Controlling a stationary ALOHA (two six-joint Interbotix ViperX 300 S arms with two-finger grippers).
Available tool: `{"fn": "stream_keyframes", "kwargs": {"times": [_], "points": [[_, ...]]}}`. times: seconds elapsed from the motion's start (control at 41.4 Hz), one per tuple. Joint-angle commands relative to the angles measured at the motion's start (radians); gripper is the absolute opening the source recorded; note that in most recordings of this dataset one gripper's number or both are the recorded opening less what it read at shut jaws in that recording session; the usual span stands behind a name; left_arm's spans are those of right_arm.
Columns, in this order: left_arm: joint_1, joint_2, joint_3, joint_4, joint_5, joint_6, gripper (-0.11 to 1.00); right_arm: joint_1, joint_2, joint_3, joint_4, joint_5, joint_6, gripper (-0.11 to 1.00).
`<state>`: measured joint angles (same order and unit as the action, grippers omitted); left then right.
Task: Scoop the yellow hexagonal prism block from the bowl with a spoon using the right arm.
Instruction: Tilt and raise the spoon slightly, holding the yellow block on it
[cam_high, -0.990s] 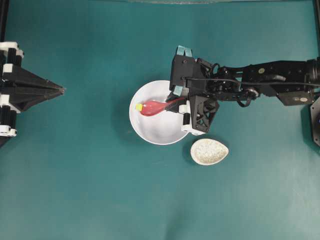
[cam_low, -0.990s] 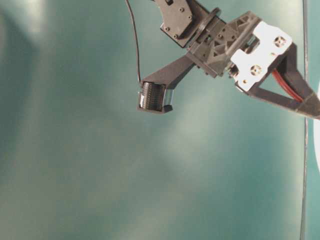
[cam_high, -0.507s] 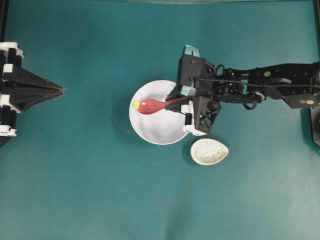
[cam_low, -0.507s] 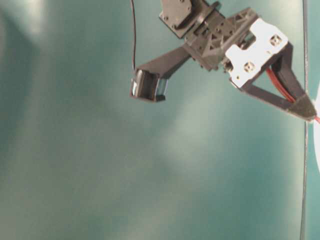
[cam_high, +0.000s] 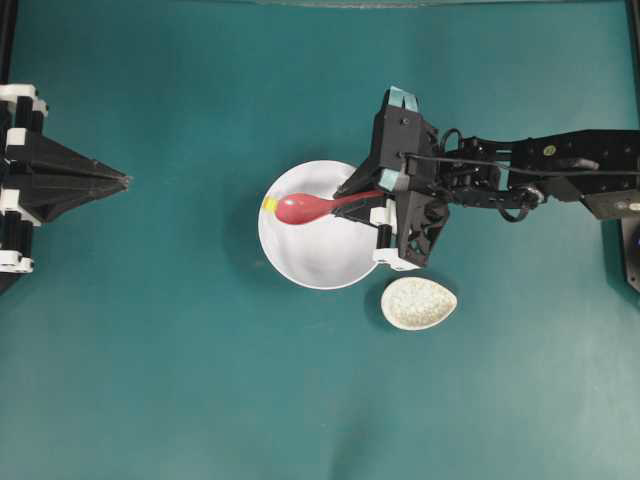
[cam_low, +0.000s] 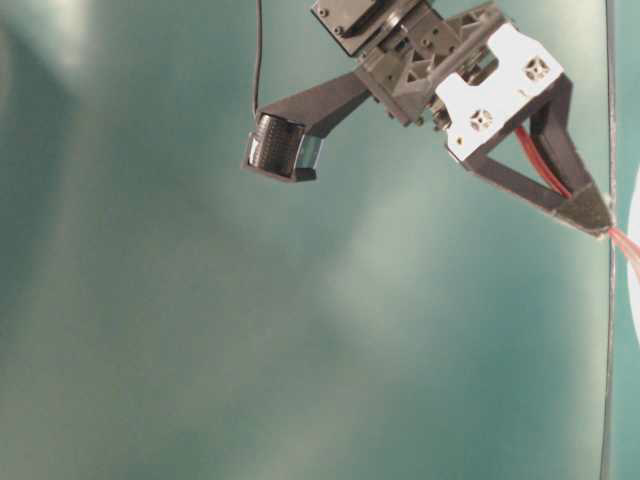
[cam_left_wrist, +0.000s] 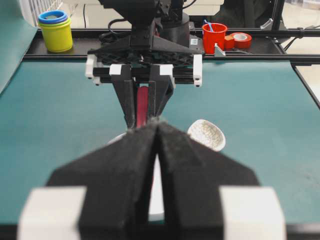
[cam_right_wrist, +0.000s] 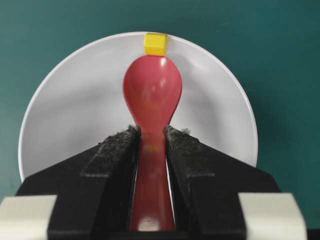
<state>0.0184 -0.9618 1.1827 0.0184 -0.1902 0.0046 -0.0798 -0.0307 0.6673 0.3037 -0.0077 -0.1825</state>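
Teal surface (cam_high: 150, 330) carries two items: large white bowl (cam_high: 310, 262) near middle, small speckled beige egg-shaped dish (cam_high: 418, 303) just beside bowl's lower right rim, apparently not touching; both sit directly on surface

On the tabletop (cam_high: 150, 350) there is one white bowl (cam_high: 320, 255), one red spoon (cam_high: 305, 207), one yellow block (cam_high: 269, 204) and one small speckled dish (cam_high: 418, 302) just right of the bowl. Two robot arms are in view, one at the left edge (cam_high: 50, 180) and one reaching in from the right (cam_high: 540, 175), each with one gripper. On the far shelf stand one stack of yellow and blue cups (cam_left_wrist: 55, 31), one red cup (cam_left_wrist: 214, 37) and one roll of red tape (cam_left_wrist: 241, 39).
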Motion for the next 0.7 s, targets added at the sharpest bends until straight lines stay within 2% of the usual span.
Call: {"fn": "stream_keyframes", "kwargs": {"times": [0.0, 0.676], "points": [[0.002, 0.005, -0.02, 0.003, -0.005, 0.0, 0.0, 0.003, -0.026, -0.011, 0.0, -0.005, 0.002, 0.25], [0.002, 0.005, -0.02, 0.003, -0.005, 0.0, 0.01, 0.003, 0.011, -0.026, -0.002, -0.011, -0.005, 0.25]]}}
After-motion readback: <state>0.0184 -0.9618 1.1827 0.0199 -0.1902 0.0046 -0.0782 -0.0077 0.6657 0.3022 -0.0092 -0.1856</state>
